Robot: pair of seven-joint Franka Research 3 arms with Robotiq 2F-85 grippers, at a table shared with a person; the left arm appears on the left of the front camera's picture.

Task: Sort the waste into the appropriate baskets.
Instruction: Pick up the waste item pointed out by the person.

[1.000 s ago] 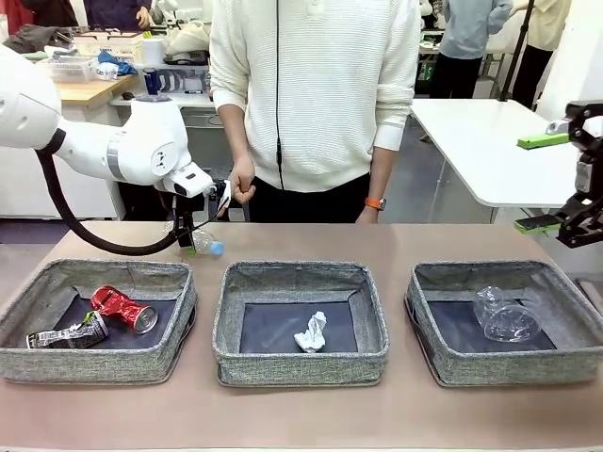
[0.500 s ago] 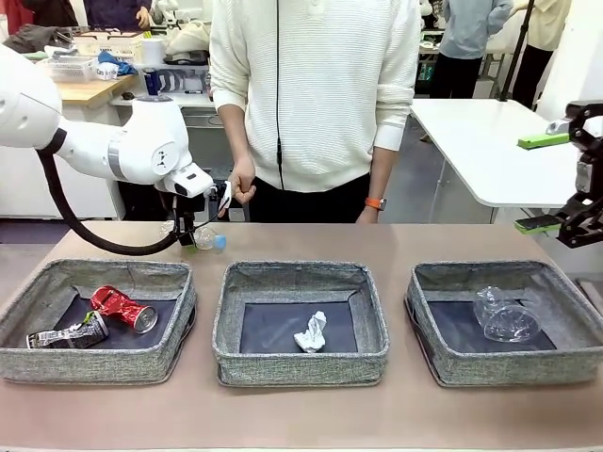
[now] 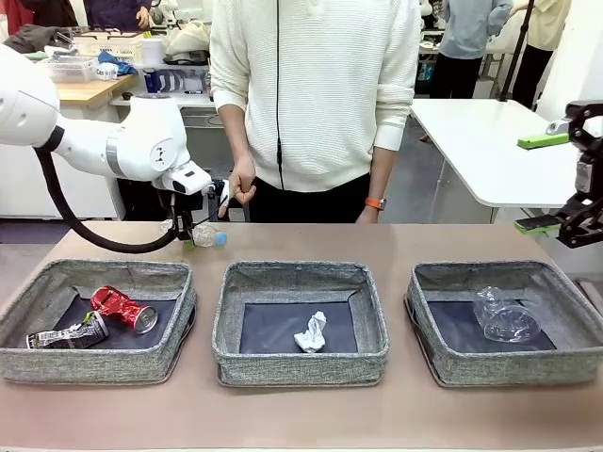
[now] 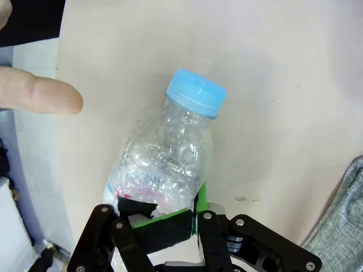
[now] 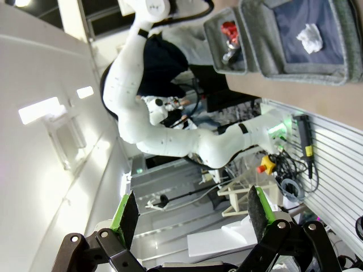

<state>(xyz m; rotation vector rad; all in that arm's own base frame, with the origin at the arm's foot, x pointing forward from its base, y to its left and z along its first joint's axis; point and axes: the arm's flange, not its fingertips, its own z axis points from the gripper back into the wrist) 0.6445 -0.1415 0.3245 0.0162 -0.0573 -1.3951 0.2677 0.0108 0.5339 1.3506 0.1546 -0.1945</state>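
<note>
Above tan table (image 3: 301,240), left hand (image 4: 161,218) clamped on bottle (image 4: 164,153), seemingly crumpled; right hand (image 5: 190,221) agape, empty.

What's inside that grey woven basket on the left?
The left grey woven basket holds a crushed red can and a dark blue-silver can on its dark bottom. The near wall hides the bottom's front edge.
</note>
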